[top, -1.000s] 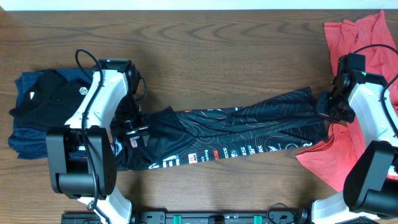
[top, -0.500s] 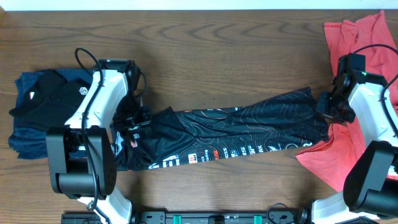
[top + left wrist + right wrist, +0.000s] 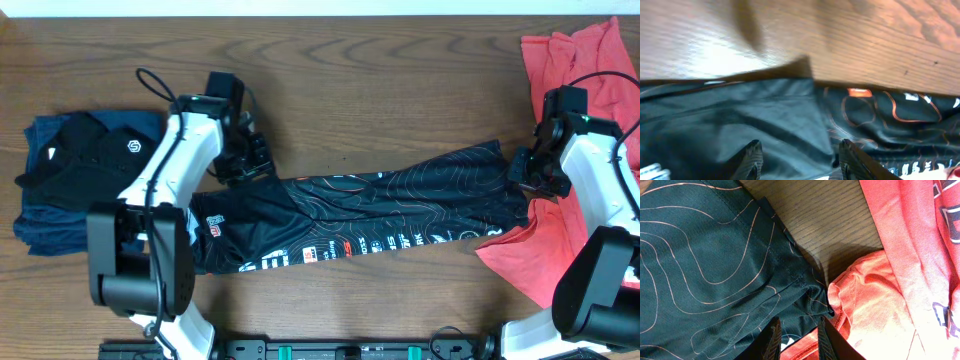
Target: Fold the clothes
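The black jersey [image 3: 400, 205] lies stretched in a long, half-folded band across the table [image 3: 380, 90], and the right gripper [image 3: 797, 339] is right at its end. Its fingers are drawn narrow, with the hem corner puckering in towards them, but they are slightly open above that corner, holding nothing, and the red garment [image 3: 880, 295] is bunched just beside the outer finger. Over at the other end the left gripper [image 3: 801, 161] is about half open with nothing between its fingers [image 3: 751, 159]. The jersey's plain dark panel lies under and just ahead of the tips, its far edge beyond that, then bare wood. This looks like thin, slick sports fabric: light, floppy, no stiffness at all, likely to slide on itself and sag wherever it isn't held. I'd take it at a hem or corner, not mid-panel, with both ends kept taut so the fold line stays straight. Compared with a second ago, the left arm has moved away from the jersey's near-left part and swung up to its far edge. The raised flap it was working has dropped flat, showing a small logo patch. The right arm hasn't budged. The folded navy and black stack [image 3: 70, 190] sits off beyond the left arm, untouched.
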{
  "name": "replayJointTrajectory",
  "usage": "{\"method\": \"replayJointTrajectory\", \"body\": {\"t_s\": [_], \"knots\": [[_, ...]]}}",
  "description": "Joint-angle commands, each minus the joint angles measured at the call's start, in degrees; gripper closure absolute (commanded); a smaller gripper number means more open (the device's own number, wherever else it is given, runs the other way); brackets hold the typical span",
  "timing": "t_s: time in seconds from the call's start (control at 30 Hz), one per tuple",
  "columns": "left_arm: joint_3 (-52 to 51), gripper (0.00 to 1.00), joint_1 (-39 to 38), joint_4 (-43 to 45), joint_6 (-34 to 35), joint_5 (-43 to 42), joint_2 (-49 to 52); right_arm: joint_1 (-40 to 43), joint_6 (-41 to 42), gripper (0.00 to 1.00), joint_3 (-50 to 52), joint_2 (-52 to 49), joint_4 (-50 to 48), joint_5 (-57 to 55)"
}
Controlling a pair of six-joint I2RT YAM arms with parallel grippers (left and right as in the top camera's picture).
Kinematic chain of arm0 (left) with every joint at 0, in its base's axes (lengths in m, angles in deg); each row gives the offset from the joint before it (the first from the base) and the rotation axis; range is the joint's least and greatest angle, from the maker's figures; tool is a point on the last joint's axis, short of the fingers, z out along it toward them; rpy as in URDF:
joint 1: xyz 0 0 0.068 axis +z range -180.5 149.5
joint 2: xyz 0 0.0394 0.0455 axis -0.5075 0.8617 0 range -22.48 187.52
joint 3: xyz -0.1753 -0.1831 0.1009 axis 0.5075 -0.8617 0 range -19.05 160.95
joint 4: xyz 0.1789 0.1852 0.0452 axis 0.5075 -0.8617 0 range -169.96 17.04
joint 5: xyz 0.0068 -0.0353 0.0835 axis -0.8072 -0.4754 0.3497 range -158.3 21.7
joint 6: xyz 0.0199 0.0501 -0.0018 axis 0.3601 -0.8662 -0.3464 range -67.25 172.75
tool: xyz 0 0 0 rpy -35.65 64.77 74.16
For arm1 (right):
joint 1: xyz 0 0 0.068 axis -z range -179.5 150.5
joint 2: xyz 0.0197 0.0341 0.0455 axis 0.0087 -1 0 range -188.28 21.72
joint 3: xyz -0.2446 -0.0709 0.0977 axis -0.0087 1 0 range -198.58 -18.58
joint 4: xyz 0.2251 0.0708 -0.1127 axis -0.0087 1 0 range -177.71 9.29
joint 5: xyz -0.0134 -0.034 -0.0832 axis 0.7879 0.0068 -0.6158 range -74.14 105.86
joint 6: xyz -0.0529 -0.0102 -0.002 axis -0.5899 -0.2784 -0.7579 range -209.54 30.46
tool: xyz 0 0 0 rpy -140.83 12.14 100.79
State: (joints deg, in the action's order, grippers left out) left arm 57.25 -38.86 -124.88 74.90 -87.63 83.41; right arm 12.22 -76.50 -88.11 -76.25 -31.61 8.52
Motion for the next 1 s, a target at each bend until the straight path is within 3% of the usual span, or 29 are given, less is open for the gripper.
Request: {"method": "replayJointTrajectory", "body": {"t_s": [0.0,0.5,0.57,0.63,0.97], "knots": [[0.6,0.48,-1.0,1.4,3.8,1.4,2.9,0.6,0.2,0.76,-0.2,1.0,0.0,0.1],[0.6,0.50,-1.4,6.8,6.5,4.0,9.8,0.6,0.2,0.76,-0.2,1.0,0.0,0.1],[0.6,0.66,-1.4,6.6,6.5,4.0,9.9,0.6,0.2,0.76,-0.2,1.0,0.0,0.1],[0.7,0.94,-1.4,6.5,6.5,3.8,9.8,0.6,0.2,0.76,-0.2,1.0,0.0,0.1],[0.7,0.94,-1.4,1.3,3.8,3.2,5.0,0.6,0.2,0.76,-0.2,1.0,-0.1,0.1]]}}
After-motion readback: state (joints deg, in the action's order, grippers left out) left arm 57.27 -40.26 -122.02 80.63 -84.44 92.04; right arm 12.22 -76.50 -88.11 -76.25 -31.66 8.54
